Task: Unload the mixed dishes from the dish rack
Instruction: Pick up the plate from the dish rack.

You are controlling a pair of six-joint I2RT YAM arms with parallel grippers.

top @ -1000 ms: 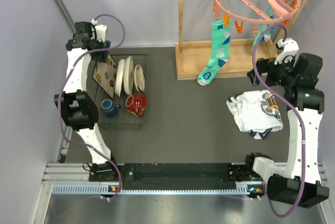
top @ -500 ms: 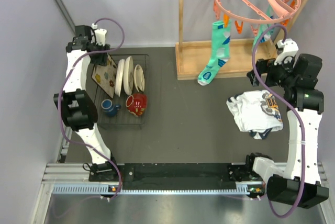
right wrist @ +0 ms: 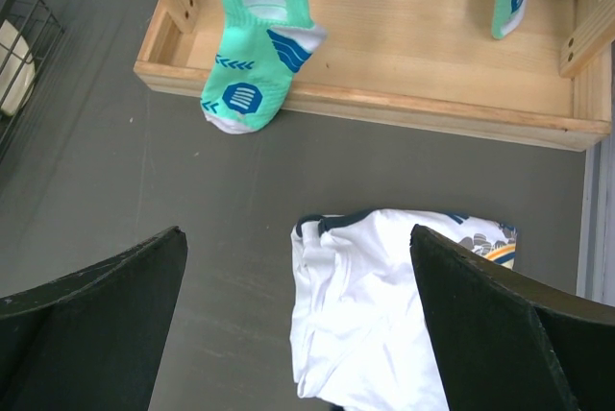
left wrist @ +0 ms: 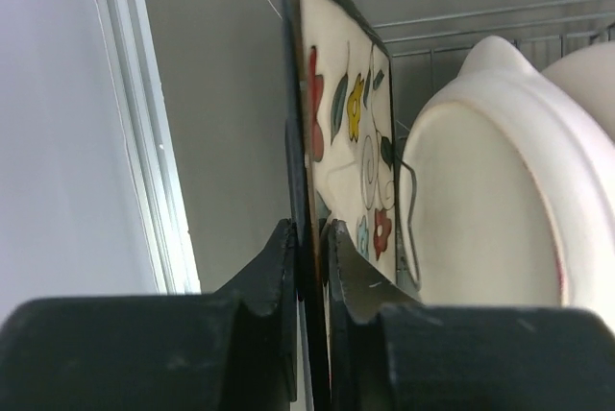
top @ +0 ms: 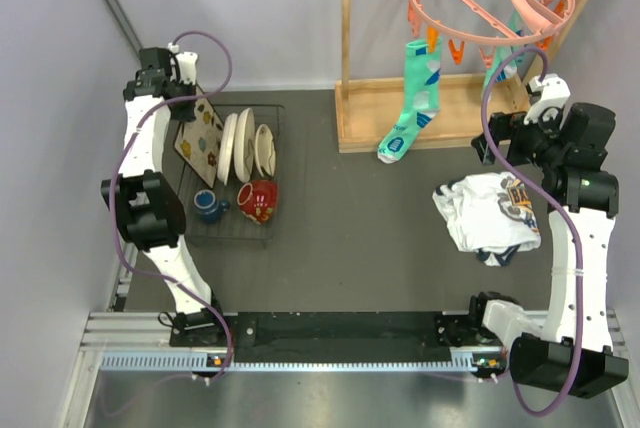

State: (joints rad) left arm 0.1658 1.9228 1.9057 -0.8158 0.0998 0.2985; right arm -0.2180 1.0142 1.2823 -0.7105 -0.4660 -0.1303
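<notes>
Nearest the arm bases, the dark blue mug (top: 208,206) and red patterned mug (top: 260,200) sit at the dish rack's (top: 232,238) near end. Across the table the right gripper (right wrist: 298,238) hangs wide open, unmoved, over a white shirt (right wrist: 365,315) whose print is too small to read. Farther back, the large cream dishes (top: 240,143) and small white bowl (top: 266,148) stand on edge. The left gripper (left wrist: 312,238), jaws apart a second ago, now pinches the edge of the square cream floral plate (left wrist: 351,142), which leans at the rack's left side.

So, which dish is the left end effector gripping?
The square cream floral plate, pinched at its edge by the left end effector; the round cream dishes beside it stand free.
</notes>
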